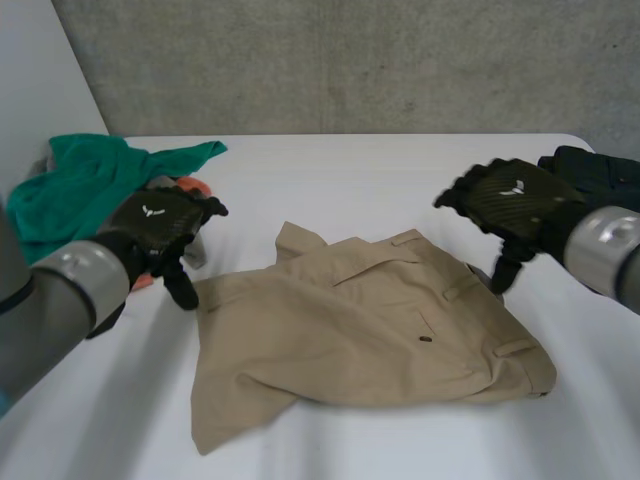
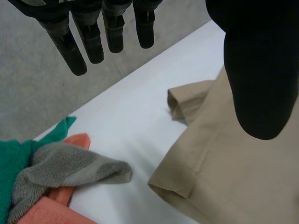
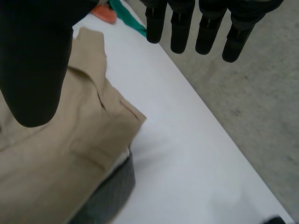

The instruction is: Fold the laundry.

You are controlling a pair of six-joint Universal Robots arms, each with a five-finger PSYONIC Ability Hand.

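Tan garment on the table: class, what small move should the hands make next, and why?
Probably lower the left hand and right hand to grasp the side edges of the tan garment. Both hover open on either side of it, holding nothing, and it lies rumpled, not yet neatly folded.

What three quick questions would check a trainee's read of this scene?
1. True or false: the left hand grips the tan garment.
2. The largest cloth by the left hand is: A green, B blue, C white.
3. Fill in: the right hand is ____ (open or shut).
Key: 1 false, it hovers open beside the garment; 2 A; 3 open.
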